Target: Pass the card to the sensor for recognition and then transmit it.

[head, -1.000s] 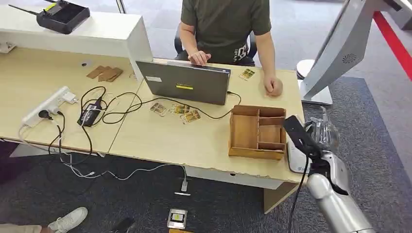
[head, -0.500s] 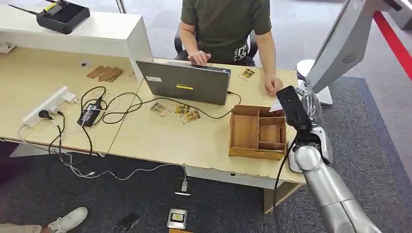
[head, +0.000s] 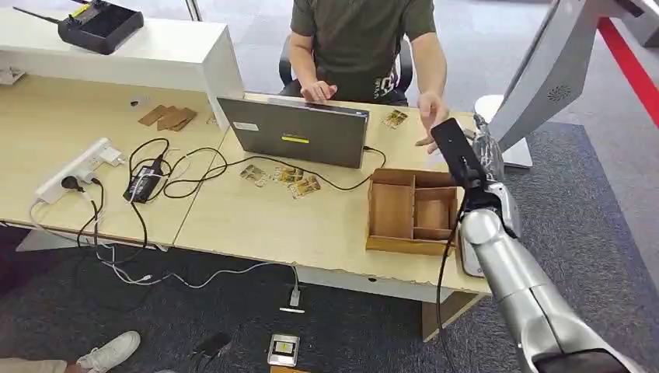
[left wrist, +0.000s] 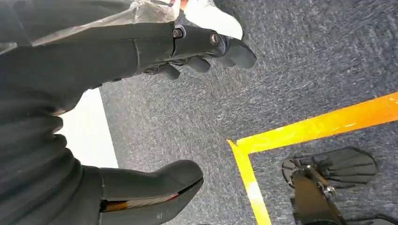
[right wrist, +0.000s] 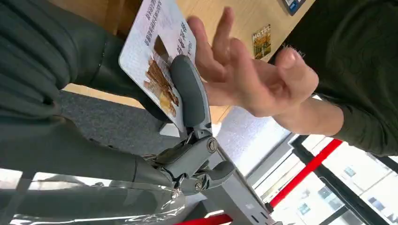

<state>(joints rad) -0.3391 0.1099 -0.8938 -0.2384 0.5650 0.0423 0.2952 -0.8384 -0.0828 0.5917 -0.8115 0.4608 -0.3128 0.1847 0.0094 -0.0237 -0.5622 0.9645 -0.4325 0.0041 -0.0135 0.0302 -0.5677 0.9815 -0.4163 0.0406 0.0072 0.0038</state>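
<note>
— Holding the card [right wrist: 155,56], is it? Where does it sit?

— Yes. In the right wrist view the right hand [right wrist: 187,117] pinches the card between a jointed grey finger and the darker thumb behind, printed face showing. In the head view that hand [head: 483,159] is raised at the right of the frame, above the far right end of the table [head: 256,225].

— Why held up like that?

— I judge it is the handover: the person's hand [right wrist: 248,79] is open, palm up, right beside the card's edge, fingers spread to take it. I cannot tell whether they touch it yet.

— And the left hand?

— The left hand [left wrist: 141,117] hangs over grey carpet with a yellow floor line, fingers apart, nothing in it.

— What lies around?

— A wooden organizer [head: 412,211] sits just below the raised hand, a laptop [head: 299,130] at the centre, loose cards [head: 284,177] in front of it, a power strip [head: 78,167] and cables at left. A white stand [head: 536,85] rises at upper right.

— Anything in the way?

— Only the organizer's walls beneath, should the hand drop.
</note>
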